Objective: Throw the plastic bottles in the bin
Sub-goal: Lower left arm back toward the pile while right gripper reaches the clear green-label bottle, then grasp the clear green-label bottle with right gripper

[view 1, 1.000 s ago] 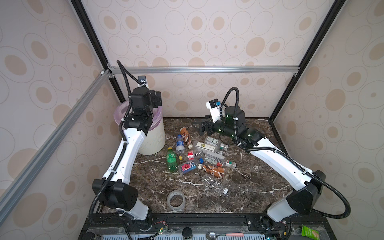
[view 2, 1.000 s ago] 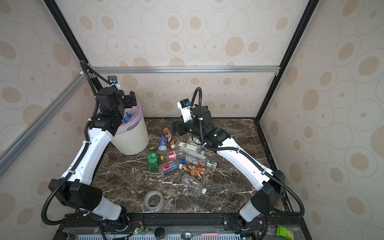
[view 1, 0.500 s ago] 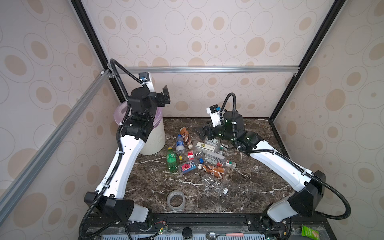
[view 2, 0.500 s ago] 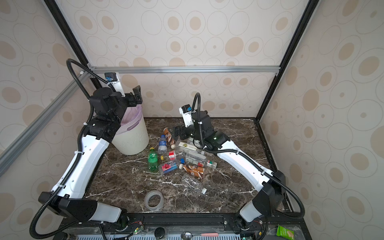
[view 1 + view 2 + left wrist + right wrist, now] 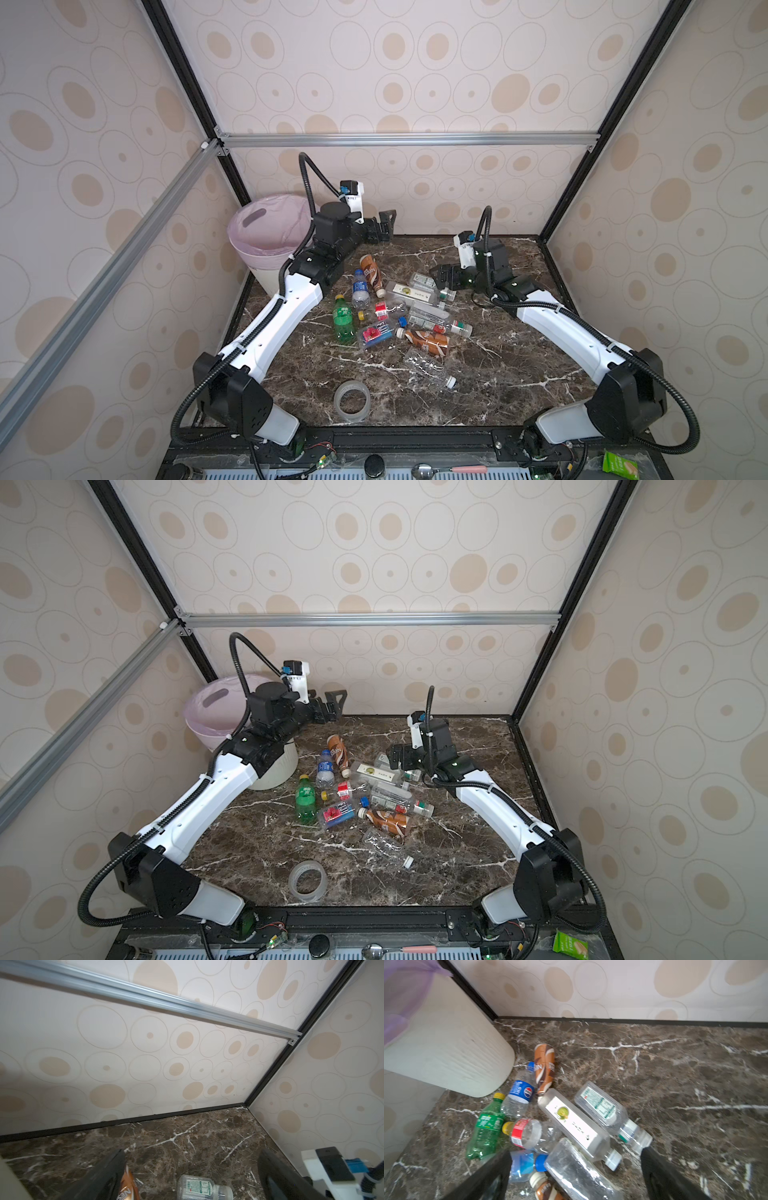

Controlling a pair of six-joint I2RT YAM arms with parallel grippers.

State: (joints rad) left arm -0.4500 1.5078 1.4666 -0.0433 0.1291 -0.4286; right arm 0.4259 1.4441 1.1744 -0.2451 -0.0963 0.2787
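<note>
Several plastic bottles (image 5: pixel 409 309) lie in a heap mid-table in both top views, among them a green one (image 5: pixel 343 321) and a brown-wrapped one (image 5: pixel 371 270). The cream bin (image 5: pixel 266 272) with its lilac bag stands at the far left corner, also (image 5: pixel 216 712). My left gripper (image 5: pixel 384 226) hangs open and empty in the air, right of the bin and above the table's back edge. My right gripper (image 5: pixel 440 276) is open, well above the heap's far right; in the right wrist view its fingers (image 5: pixel 660 1174) are above several bottles (image 5: pixel 577 1169) without touching them.
A clear tape ring (image 5: pixel 352 402) lies near the front edge. One clear bottle (image 5: pixel 428 368) lies apart, in front of the heap. The left wrist view shows a clear bottle (image 5: pixel 199 1187) and a brown one (image 5: pixel 127 1186) below the open fingers. Walls close in the back and both sides.
My left arm has swung right, away from above the bin, and come lower, jaws still open. My right gripper has dropped towards the heap's far right side.
</note>
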